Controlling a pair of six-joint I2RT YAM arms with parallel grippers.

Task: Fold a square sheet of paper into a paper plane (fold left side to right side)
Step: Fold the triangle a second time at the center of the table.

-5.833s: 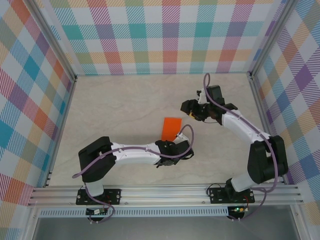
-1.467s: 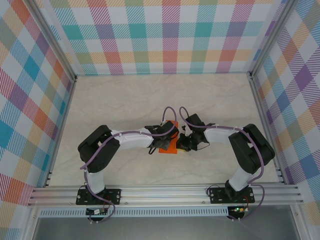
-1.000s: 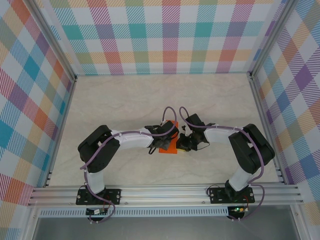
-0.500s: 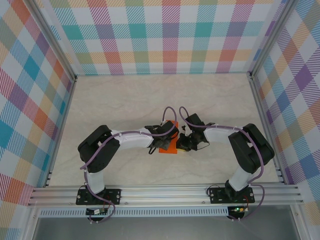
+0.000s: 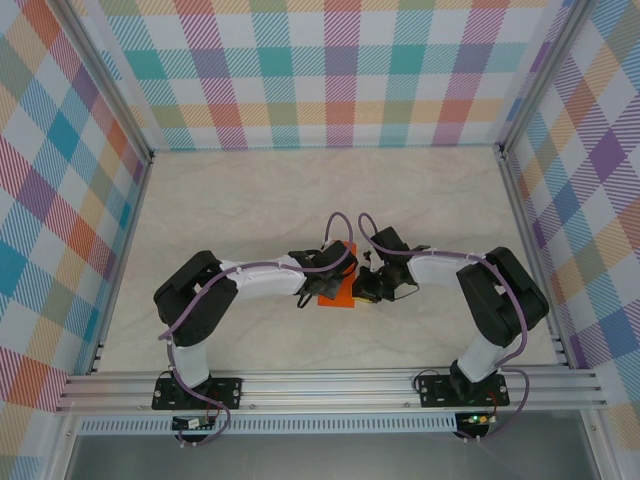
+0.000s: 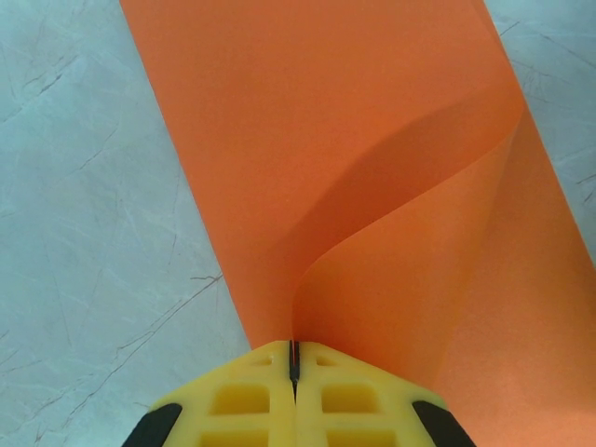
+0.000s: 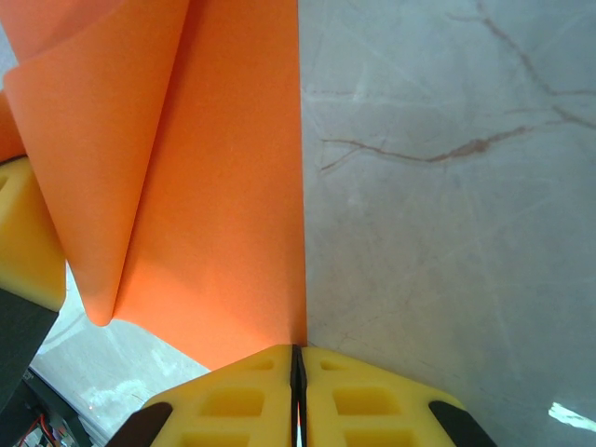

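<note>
**Both arms now meet at the paper**

Both arms have swung in from far apart and now sit close together in the middle of the tabletop (image 5: 250,210). In the last moment almost nothing has moved.

The square sheet of paper (image 5: 340,293) lies between the two arms, near the middle of the tabletop. It is bright orange. One side lies flat. The other side is lifted up and bends over in a soft curl.

The left gripper (image 6: 293,358) has its yellow fingers (image 6: 247,400) pressed together. It is pinching the lifted part of the paper, which runs right into the thin line between the fingers.

The right gripper (image 7: 298,358) has its yellow fingers slightly apart. It sits right at the straight edge of the flat part. I cannot tell if it is pinching the paper or only touching it.
</note>
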